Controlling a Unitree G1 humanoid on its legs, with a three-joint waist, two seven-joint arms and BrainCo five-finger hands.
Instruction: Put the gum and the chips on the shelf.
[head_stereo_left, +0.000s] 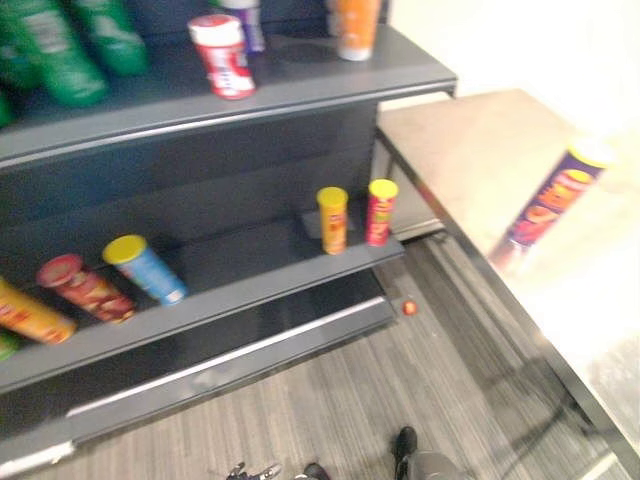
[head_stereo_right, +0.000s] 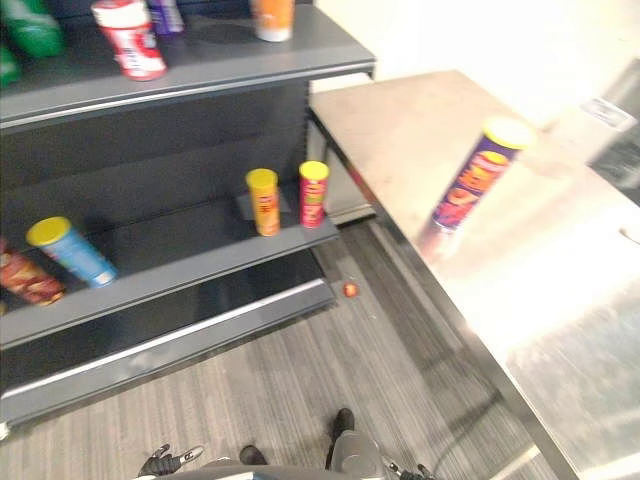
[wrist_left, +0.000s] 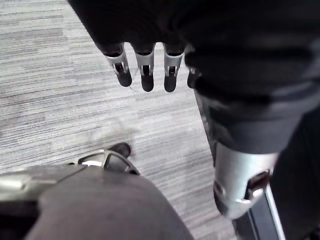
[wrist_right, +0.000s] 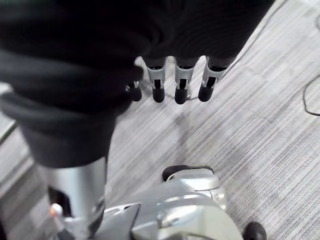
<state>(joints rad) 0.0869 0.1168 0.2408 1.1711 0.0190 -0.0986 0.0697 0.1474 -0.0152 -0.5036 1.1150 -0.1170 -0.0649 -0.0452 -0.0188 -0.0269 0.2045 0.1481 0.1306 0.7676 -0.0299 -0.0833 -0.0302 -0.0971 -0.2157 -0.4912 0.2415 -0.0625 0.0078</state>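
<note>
Over on the pale table (head_stereo_left: 465, 150) at the robot's right, the purple chips tube (head_stereo_left: 552, 203) with its yellow lid stands on end, well apart from the dark grey shelf (head_stereo_left: 250, 100). On the top board sits a red-and-white canister (head_stereo_left: 223, 56), which might be the gum, though it is too blurred to be sure. Green packs (head_stereo_left: 60, 50) lie to its left and an orange container (head_stereo_left: 355, 28) stands to its right. On the lower board 2 short cans stand upright side by side, a yellow can (head_stereo_left: 333, 220) and a red can (head_stereo_left: 381, 211), while a blue can (head_stereo_left: 147, 269) and a red-lidded tube (head_stereo_left: 85, 288) stand upright further left. A small orange thing (head_stereo_left: 408, 307) lies on the grey floor (head_stereo_left: 400, 380) by the shelf's foot. The left hand (wrist_left: 145, 75) and the right hand (wrist_right: 181, 87) hang over the floor, fingers relaxed, holding nothing.
</note>
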